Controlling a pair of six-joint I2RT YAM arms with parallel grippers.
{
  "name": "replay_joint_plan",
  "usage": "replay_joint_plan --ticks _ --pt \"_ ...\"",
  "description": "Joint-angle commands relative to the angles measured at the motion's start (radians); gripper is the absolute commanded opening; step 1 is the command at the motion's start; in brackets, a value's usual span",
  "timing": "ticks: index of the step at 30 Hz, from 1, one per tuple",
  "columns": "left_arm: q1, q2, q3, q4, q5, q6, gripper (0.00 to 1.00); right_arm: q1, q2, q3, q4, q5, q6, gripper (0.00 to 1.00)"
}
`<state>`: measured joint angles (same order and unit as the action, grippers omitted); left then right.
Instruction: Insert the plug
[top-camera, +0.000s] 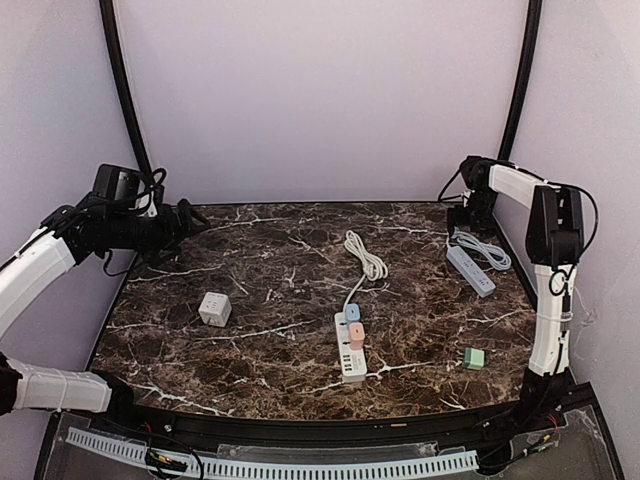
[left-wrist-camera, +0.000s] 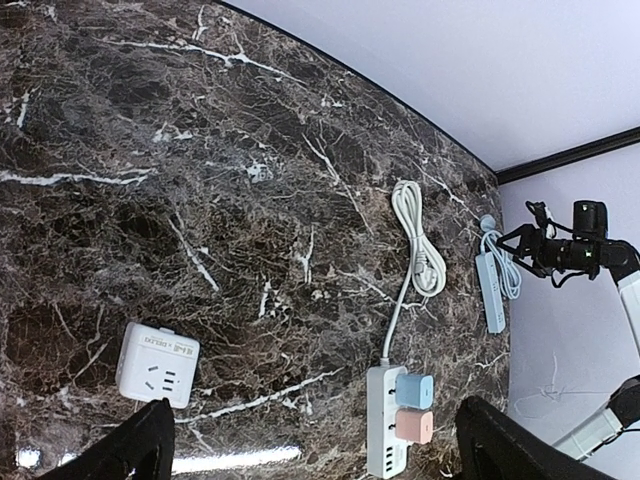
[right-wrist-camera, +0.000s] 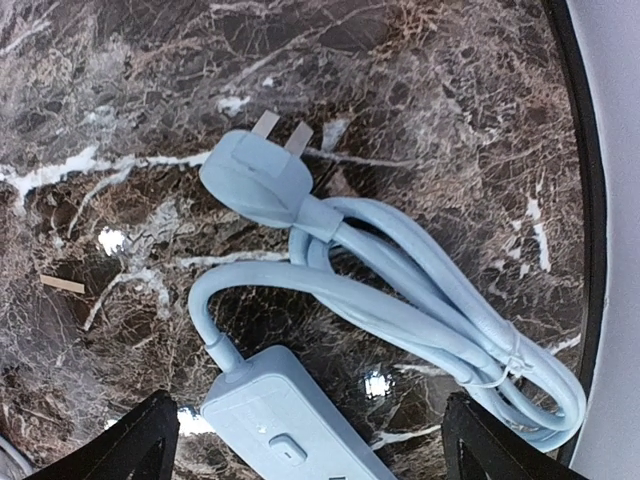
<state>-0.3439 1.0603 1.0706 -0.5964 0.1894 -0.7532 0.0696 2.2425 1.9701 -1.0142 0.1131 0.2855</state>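
Observation:
A white power strip lies at the table's front centre with a blue adapter and a pink adapter plugged in; it also shows in the left wrist view. A small green plug adapter lies loose at the front right. My left gripper is open and empty, held high over the back left; its fingers frame the table. My right gripper is open and empty at the back right, over a light blue power strip and its loose plug.
A white cube socket sits at the left, also in the left wrist view. The white strip's cord is coiled mid-table. The blue strip's cord is bundled near the table's right edge. Walls enclose the back and sides.

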Motion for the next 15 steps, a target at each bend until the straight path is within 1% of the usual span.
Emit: replay_joint_plan --ticks 1,10,15 --pt "0.006 0.037 0.073 0.006 0.025 0.017 1.00 -0.020 0.024 0.031 0.023 0.001 -0.034 0.91" --pt "0.006 0.131 0.202 -0.031 0.033 0.081 1.00 -0.023 0.056 0.001 0.042 -0.045 -0.037 0.90" --pt "0.006 0.169 0.247 -0.038 0.037 0.108 1.00 -0.022 0.078 0.004 0.040 -0.091 -0.033 0.86"
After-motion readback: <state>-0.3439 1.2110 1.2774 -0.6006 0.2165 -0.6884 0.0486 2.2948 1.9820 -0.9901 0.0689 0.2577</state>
